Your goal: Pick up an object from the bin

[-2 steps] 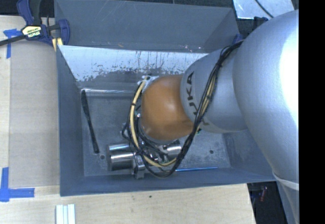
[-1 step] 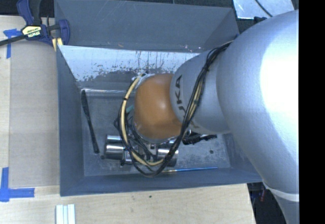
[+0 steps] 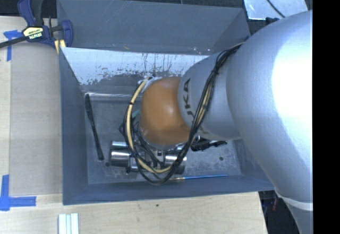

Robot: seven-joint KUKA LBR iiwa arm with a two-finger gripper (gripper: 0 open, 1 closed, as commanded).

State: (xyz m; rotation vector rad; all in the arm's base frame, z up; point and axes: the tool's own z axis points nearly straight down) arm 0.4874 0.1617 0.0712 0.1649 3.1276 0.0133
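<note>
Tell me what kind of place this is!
Probably a robot lab or workshop. A big silver robot arm with an orange wrist cover and looped cables reaches down into a grey metal bin, where a thin black stick and a thin blue rod lie.

Arm bent down into the bin from the right, wrist low over the floor.

The broad silver arm (image 3: 265,100) crosses the right wall of the bin (image 3: 71,137) and covers its right half, the last link turning down toward the middle of the floor. An orange cover (image 3: 162,111) caps the wrist, and black and yellow cables (image 3: 130,121) loop round its left side and beneath it. Under the cover the metal gripper (image 3: 146,161) sits close to the floor, toward the bin's near wall.
</note>
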